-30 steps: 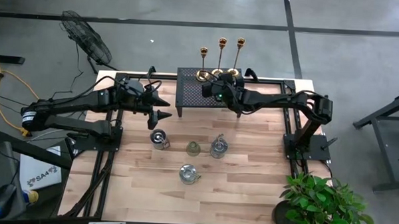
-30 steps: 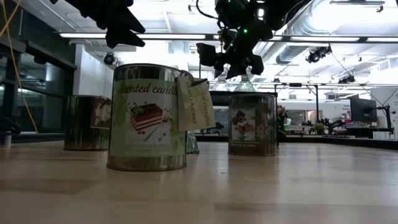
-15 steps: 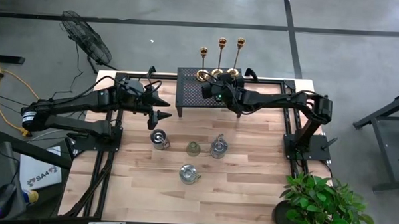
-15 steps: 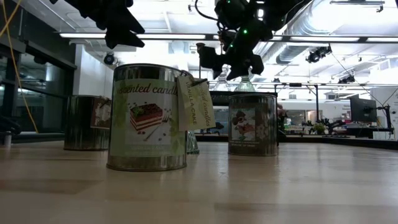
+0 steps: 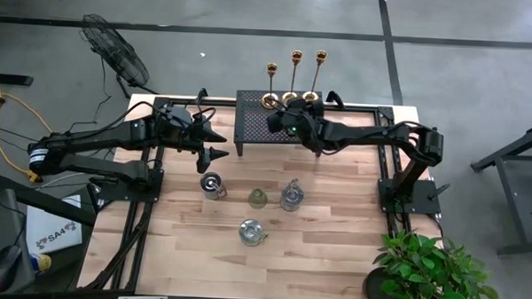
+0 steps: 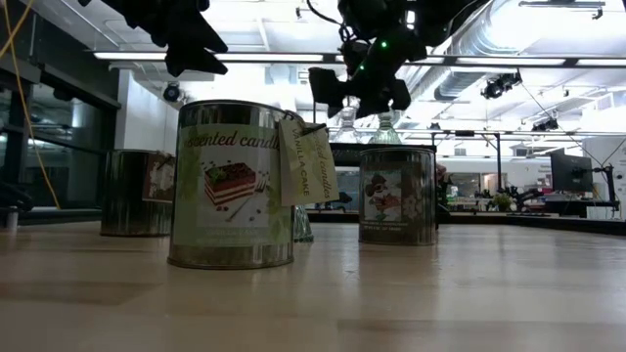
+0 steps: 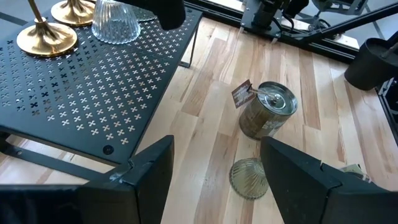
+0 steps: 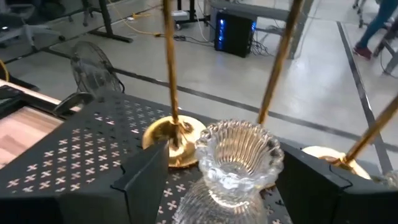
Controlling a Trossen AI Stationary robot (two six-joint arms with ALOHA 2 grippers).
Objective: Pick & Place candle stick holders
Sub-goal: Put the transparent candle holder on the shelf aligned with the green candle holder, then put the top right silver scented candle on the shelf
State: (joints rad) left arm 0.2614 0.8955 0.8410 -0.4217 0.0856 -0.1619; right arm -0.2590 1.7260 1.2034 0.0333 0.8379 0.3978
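Three tall gold stick holders (image 5: 293, 90) stand by their round bases on the far part of the black mesh stand (image 5: 253, 131). They also show in the right wrist view (image 8: 169, 134). A clear ribbed glass holder (image 8: 238, 158) stands on the stand in front of them and shows in the left wrist view (image 7: 115, 20). My right gripper (image 5: 278, 121) is open just above it, a finger on either side, touching nothing. My left gripper (image 5: 222, 145) is open and empty, in the air left of the stand. Another glass holder (image 5: 258, 198) stands on the table and also shows in the left wrist view (image 7: 249, 178).
Three candle tins stand on the wooden table: one (image 5: 211, 185) at the left, one (image 5: 291, 196) at the right with a paper tag, one (image 5: 252, 231) nearer the front. A potted plant (image 5: 435, 275) is at the near right corner.
My right gripper has gone up a little over the mesh stand, and opened wider. The glass holder below it has stayed standing where it was.
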